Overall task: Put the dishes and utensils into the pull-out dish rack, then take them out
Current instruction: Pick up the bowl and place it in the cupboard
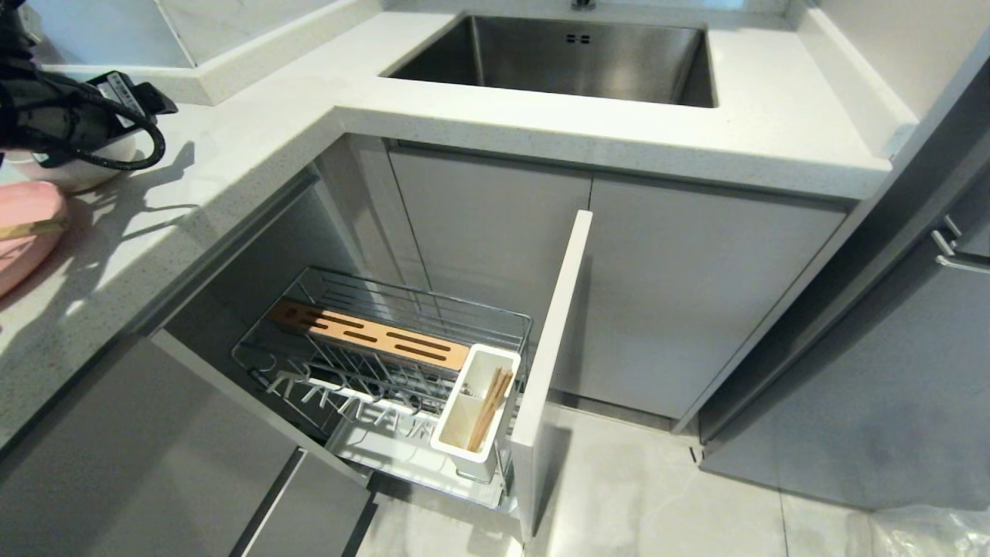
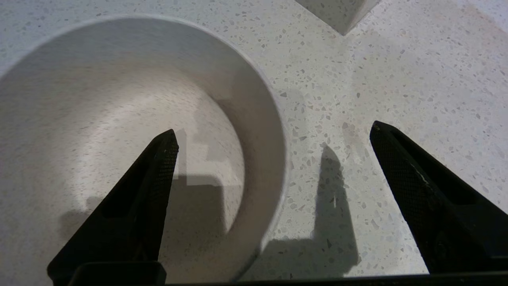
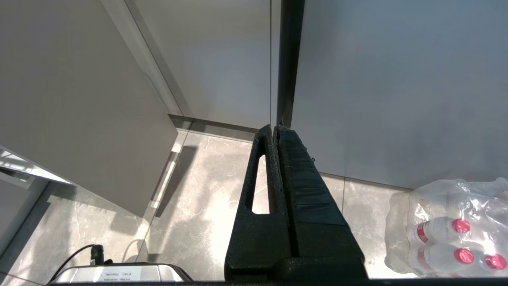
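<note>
Cream-white bowl (image 2: 119, 131) sits on the tabletop (image 2: 397, 79) beneath the left gripper (image 2: 274, 135), whose spread, released fingers straddle its rim. Right gripper (image 3: 276, 131) hangs clenched, empty.

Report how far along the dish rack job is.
Done: chopsticks stand in the caddy of the pulled-out dish rack. In hand: open left gripper straddles the cream bowl's rim on the counter. Left: bowl, pink plate; spoon unseen. Right gripper parked, shut.
</note>
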